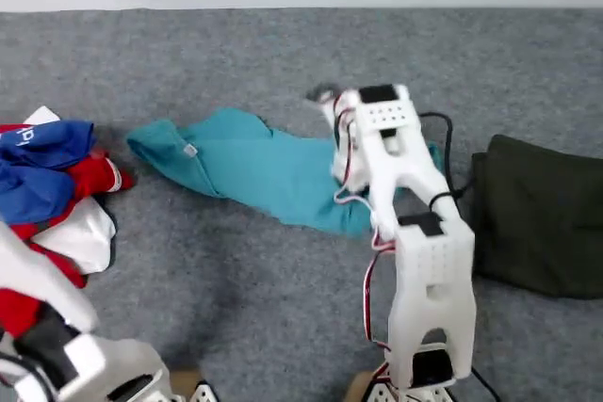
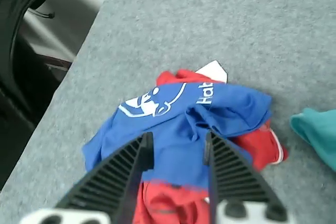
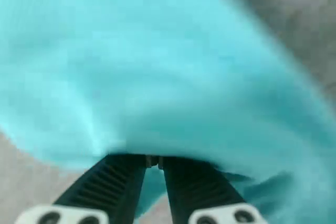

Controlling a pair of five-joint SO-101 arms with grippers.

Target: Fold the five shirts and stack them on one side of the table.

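Observation:
A teal shirt (image 1: 254, 167) lies spread and rumpled across the middle of the grey table. My right gripper (image 3: 154, 161) is shut on a fold of this teal shirt (image 3: 168, 77), at its far right end under the right arm (image 1: 396, 157). At the left edge sits a loose pile: a blue shirt (image 1: 38, 162) on top of a red shirt (image 1: 94, 176) and a white shirt (image 1: 85, 233). My left gripper (image 2: 178, 145) hangs open high above the blue shirt (image 2: 178, 114), touching nothing. A dark green shirt (image 1: 542, 214) lies folded at the right.
The grey felt cover (image 1: 236, 280) has bare room in front of the teal shirt and along the back. In the left wrist view the table's side edge (image 2: 79, 56) drops off beside the pile, with dark gear (image 2: 16, 30) beyond it.

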